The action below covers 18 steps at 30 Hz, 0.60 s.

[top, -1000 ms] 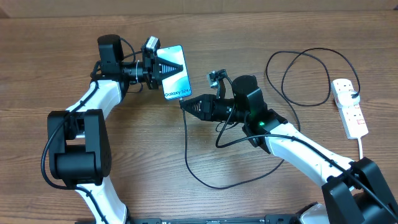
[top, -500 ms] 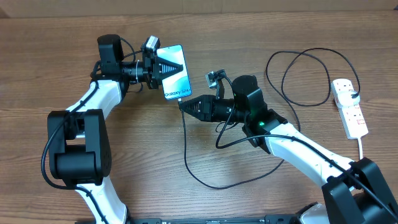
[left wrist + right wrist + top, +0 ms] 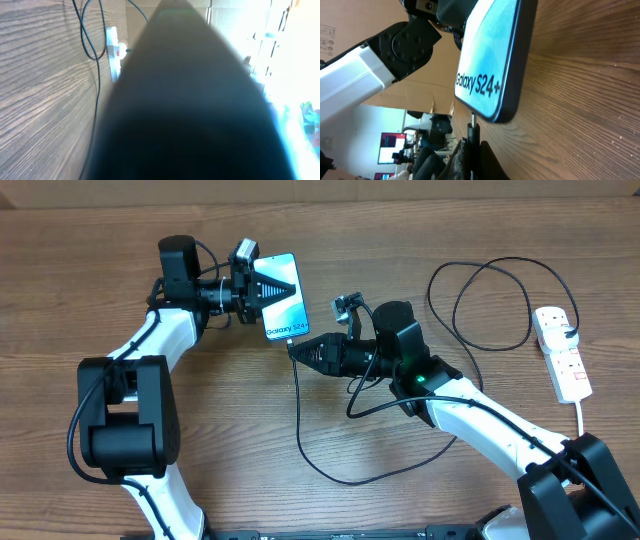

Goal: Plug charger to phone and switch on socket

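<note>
Left claw (image 3: 284, 286) clamps slim glossy phone (image 3: 284, 316) | right claw (image 3: 296, 348) pinches thin black charger (image 3: 300, 418) tip | woodgrain table (image 3: 400, 500)

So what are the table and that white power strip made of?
The table looks like wood or wood-look laminate with a matte finish; long grain lines show. The power strip is probably moulded plastic, smooth and white, with red switches.
</note>
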Tool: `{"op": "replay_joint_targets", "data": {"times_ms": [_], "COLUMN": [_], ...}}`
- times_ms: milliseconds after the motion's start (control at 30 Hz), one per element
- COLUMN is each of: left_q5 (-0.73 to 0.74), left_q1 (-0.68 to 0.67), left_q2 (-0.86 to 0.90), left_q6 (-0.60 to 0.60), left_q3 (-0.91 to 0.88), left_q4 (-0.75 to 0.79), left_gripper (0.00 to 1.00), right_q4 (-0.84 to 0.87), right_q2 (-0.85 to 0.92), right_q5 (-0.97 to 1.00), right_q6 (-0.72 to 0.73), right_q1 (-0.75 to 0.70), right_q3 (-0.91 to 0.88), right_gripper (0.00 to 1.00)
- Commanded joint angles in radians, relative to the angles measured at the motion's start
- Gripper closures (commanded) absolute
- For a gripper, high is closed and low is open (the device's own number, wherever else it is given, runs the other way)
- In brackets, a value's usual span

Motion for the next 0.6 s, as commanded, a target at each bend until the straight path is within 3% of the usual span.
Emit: {"op": "replay_joint_targets", "data": {"times_ms": [0, 567], "left_q5": [0.018, 0.024], "left_q1": [-0.016, -0.008], "left_q2": [-0.005, -0.005], "left_q6": [-0.021, -0.007], "left_q3": [0.008, 0.008], "left_q4": [0.004, 0.012], "left_gripper": [0.96, 0.96], "right_q4": [0.005, 0.008], "right_q2": [0.001, 0.001], "right_q5": [0.002, 0.005], "right_q6": [0.005, 0.009], "right_q1": [-0.001, -0.001], "right_q3": [0.001, 0.001], "right_gripper": [0.96, 0.96]}}
